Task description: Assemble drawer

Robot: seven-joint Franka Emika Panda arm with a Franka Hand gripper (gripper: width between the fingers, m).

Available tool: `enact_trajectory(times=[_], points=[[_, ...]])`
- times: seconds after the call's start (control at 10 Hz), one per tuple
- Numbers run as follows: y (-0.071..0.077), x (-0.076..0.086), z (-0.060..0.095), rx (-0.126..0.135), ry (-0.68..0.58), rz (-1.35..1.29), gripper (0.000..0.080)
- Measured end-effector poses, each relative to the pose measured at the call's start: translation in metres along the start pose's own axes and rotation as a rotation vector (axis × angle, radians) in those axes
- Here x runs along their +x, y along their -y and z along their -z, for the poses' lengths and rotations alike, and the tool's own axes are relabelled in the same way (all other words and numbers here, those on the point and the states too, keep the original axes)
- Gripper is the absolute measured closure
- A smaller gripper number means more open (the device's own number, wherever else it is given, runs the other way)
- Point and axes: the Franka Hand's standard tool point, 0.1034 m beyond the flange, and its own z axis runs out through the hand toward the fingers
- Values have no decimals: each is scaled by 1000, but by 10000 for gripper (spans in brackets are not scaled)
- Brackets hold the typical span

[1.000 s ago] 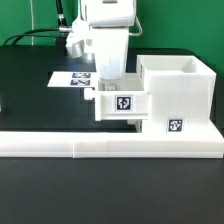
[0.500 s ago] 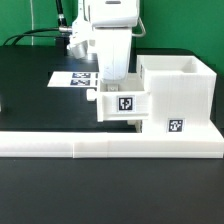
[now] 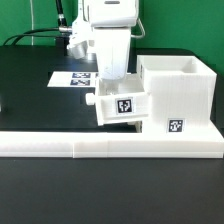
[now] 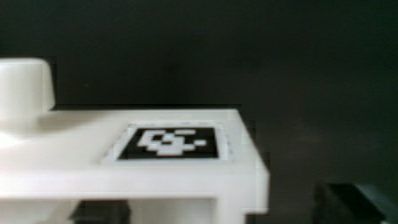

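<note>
Arm vertical, wrist pointing down, gripper [image 3: 110, 82] open, how far and whether it is moving unclear.

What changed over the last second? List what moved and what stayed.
The small knobbed box has tilted: its knob end dropped slightly and it now sits askew against the casing, with the claw above it as before. The casing, the marker board and the low white wall stayed put.
</note>
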Motion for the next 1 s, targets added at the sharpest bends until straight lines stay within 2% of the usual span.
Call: enact_trajectory(times=[0.1,0.2,0.3,0.5,0.6,0.8,1.0], points=[[-1,0,1,-1,0,0,232],[-2,0,3,-3,1,-3,167],[-3,-1,9,-6,4,-6,155],[-5,-5,31,0,19,-4,151],[-5,-14,47,5,30,-6,151],[1,-42,62,15,43,12,151],[2,-43,58,20,38,10,151]])
